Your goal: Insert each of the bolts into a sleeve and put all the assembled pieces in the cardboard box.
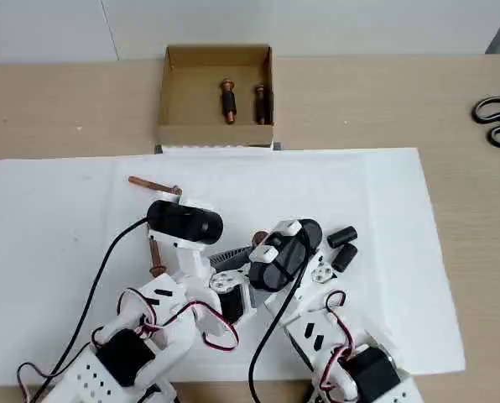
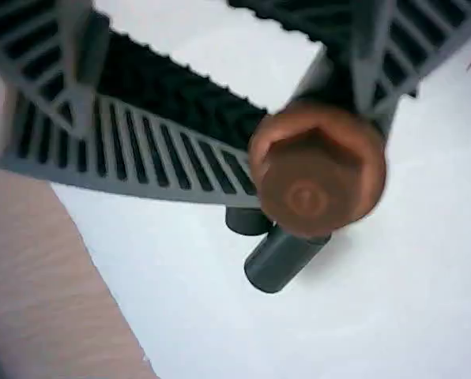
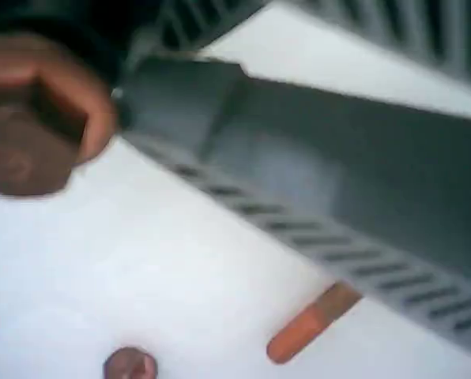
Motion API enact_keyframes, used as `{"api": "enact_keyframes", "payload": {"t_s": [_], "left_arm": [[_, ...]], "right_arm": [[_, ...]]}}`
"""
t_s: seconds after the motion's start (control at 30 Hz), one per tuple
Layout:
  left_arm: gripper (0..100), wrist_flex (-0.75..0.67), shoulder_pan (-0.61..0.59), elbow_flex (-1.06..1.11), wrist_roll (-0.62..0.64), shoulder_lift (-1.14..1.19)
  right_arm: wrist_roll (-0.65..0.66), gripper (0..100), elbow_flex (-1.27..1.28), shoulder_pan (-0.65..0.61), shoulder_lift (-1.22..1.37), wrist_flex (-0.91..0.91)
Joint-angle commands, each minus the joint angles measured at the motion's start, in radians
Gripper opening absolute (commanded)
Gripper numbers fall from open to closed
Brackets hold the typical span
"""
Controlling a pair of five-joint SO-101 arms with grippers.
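Note:
My two grippers meet over the middle of the white paper (image 1: 65, 252). My left gripper (image 1: 240, 253) is shut on a copper bolt (image 2: 318, 170), whose hex head faces its wrist camera between the grey fingers (image 2: 141, 150). My right gripper (image 1: 260, 245) comes in from the other side, shut on a dark sleeve (image 3: 62, 31) right beside the bolt's head (image 3: 26, 134). Two loose black sleeves (image 1: 343, 246) lie on the paper to the right of the arms. Two loose bolts lie on the left, one (image 1: 153, 185) behind the left arm and one (image 1: 155, 256) beside it. The cardboard box (image 1: 173, 92) holds two assembled pieces (image 1: 228, 101).
Black scissors (image 1: 497, 122) lie on the wooden table at the far right. The box stands just beyond the paper's far edge. Arm cables trail across the paper near the front edge. Open paper stretches to the left and far right.

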Motion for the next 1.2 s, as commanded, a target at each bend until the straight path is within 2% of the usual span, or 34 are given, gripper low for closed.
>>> {"api": "enact_keyframes", "payload": {"t_s": [0.0, 0.33, 0.47, 0.73, 0.87, 1.0, 1.17], "left_arm": [[24, 0.094, 0.092, -0.033, -0.031, 0.008], [24, 0.252, 0.091, -0.239, -0.078, 0.006], [24, 0.328, 0.089, -0.329, -0.080, 0.006], [24, 0.382, 0.087, -0.346, -0.115, 0.006], [19, 0.361, 0.002, -0.341, -0.141, -0.040], [1, 0.311, -0.120, -0.326, -0.249, -0.097], [1, 0.241, -0.285, -0.231, -0.318, -0.170]], "right_arm": [[0.006, 0.4, -0.021, -0.007, -0.012, -0.074], [0.006, 0.4, -0.018, -0.004, -0.012, -0.074], [0.006, 0.4, 0.000, 0.050, -0.012, -0.081], [0.006, 0.4, 0.002, 0.085, -0.012, -0.082], [0.006, 0.4, 0.002, 0.087, -0.012, -0.082], [0.005, 0.4, 0.003, 0.087, -0.012, -0.077], [0.005, 0.4, 0.020, 0.087, -0.012, -0.079]]}}
